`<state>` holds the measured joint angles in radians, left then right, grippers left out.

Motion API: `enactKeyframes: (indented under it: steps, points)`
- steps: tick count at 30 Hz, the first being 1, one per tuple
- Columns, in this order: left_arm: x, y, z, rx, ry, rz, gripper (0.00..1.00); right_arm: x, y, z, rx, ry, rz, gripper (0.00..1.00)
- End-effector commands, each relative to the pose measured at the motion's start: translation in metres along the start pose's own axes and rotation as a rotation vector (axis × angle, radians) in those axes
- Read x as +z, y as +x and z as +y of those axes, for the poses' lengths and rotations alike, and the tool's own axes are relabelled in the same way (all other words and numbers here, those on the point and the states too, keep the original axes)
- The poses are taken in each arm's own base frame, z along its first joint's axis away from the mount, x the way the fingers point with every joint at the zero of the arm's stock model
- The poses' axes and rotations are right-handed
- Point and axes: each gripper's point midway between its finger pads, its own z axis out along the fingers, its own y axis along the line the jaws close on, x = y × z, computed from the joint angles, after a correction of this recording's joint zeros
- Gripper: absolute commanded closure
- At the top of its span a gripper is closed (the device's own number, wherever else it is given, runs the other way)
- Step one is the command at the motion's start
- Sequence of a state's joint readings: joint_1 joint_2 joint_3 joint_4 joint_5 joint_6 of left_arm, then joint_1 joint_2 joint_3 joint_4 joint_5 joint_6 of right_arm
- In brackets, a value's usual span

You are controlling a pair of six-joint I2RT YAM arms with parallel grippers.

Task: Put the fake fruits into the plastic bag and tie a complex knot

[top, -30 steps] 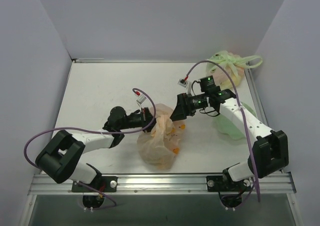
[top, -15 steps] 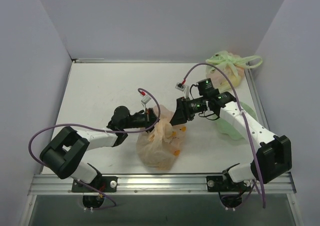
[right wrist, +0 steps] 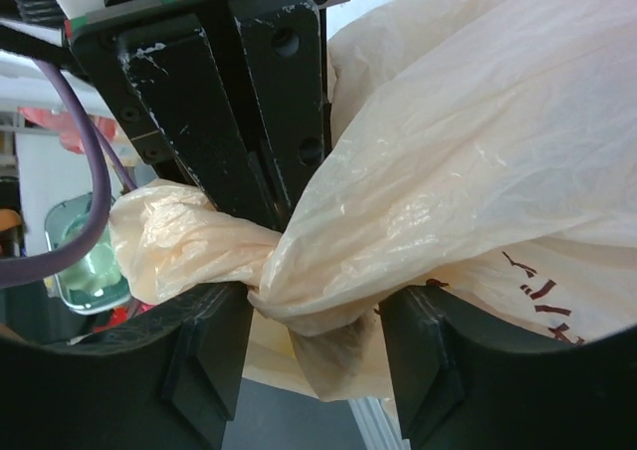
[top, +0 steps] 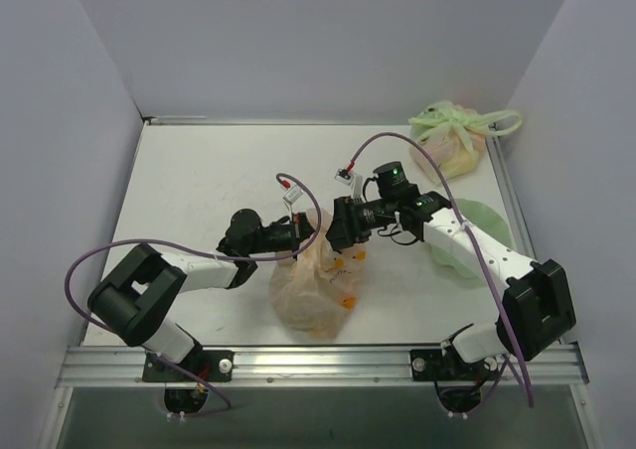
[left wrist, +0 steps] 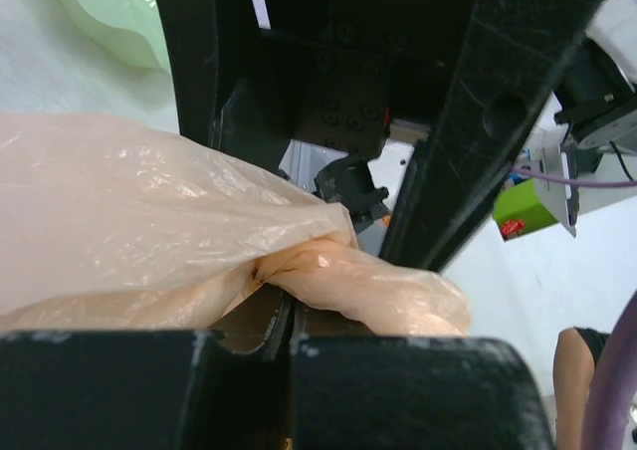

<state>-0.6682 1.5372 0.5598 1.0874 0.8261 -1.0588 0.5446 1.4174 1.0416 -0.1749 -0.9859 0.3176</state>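
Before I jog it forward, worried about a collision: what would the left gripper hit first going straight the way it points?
Likely the right gripper, facing the left gripper close ahead; only film of the plastic bag, pinched by the left one, lies between. Depth is unclear.

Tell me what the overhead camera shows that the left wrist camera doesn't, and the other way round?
Only the overhead view shows the plastic bag whole, with orange fake fruits visible through its film. It also shows the tied pale green bag in the far right corner and both arms from base to tip. Only the left wrist view shows, close up, the left gripper pinched shut on a bunched neck of peach film. Both views show the two grippers close together at the bag's top, the right gripper facing the left one.
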Motion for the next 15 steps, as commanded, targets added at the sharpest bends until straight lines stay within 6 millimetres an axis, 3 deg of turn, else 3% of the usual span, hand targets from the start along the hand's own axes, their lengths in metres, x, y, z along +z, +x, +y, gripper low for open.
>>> enactKeyframes:
  steps: [1,4,9,13,15]
  points:
    - [0.012,-0.026,-0.018,0.076,0.055,-0.081,1.0,0.015,-0.011,0.006,0.023,-0.032,-0.05,0.47]
    - [0.011,-0.038,-0.009,0.061,0.018,-0.117,1.0,0.021,-0.008,-0.001,0.066,-0.023,-0.065,0.36]
    - [0.012,-0.049,-0.009,0.045,0.007,-0.143,1.0,0.016,-0.013,-0.018,0.099,0.037,-0.09,0.33]
    - [0.01,-0.047,-0.007,0.03,-0.004,-0.142,1.0,0.003,-0.024,-0.004,0.002,0.032,-0.068,0.32]
    - [0.01,-0.046,-0.006,0.028,-0.005,-0.14,1.0,-0.004,-0.015,0.0,-0.064,0.039,-0.017,0.24]
